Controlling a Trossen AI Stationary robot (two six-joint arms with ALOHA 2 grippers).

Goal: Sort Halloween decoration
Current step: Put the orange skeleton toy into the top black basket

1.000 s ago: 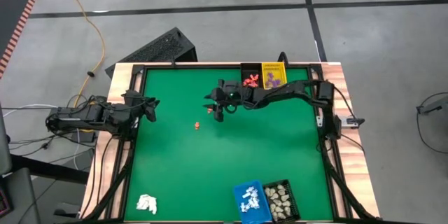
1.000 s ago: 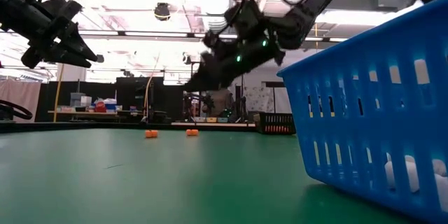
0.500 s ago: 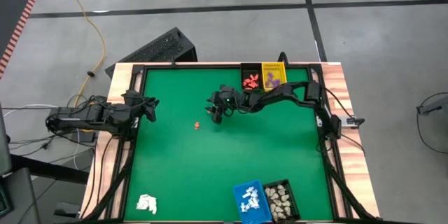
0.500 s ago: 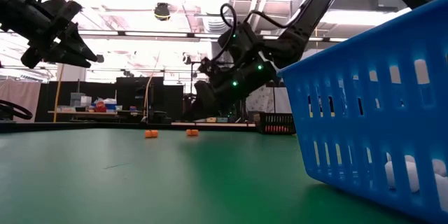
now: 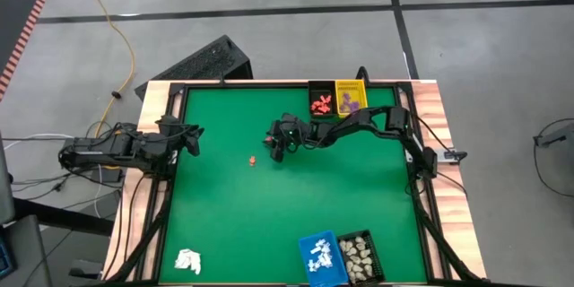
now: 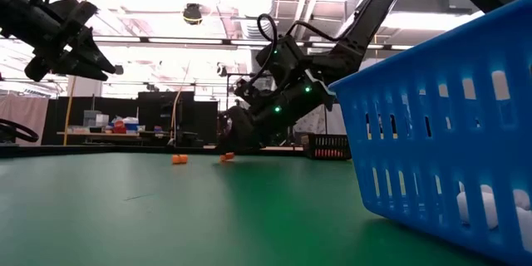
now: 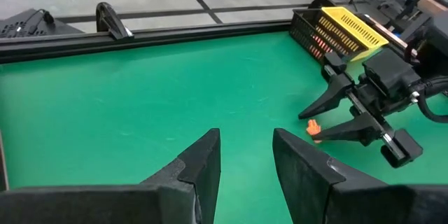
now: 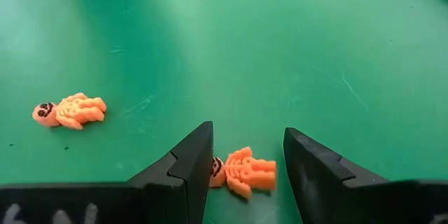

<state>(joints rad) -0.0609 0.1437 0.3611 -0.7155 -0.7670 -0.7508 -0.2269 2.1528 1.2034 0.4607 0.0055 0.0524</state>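
The right gripper (image 8: pixel 243 155) hangs low over the green worktop (image 5: pixel 296 197), jaws spread either side of an orange skeleton figure (image 8: pixel 245 171), lined up to pinch it. A second orange figure (image 8: pixel 68 110) lies nearby. The left gripper (image 7: pixel 245 157) waits released at the worktop's edge.

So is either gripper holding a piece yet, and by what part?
Nothing held. The right gripper is open astride an orange skeleton figure lying on the mat; the left gripper is open, empty.
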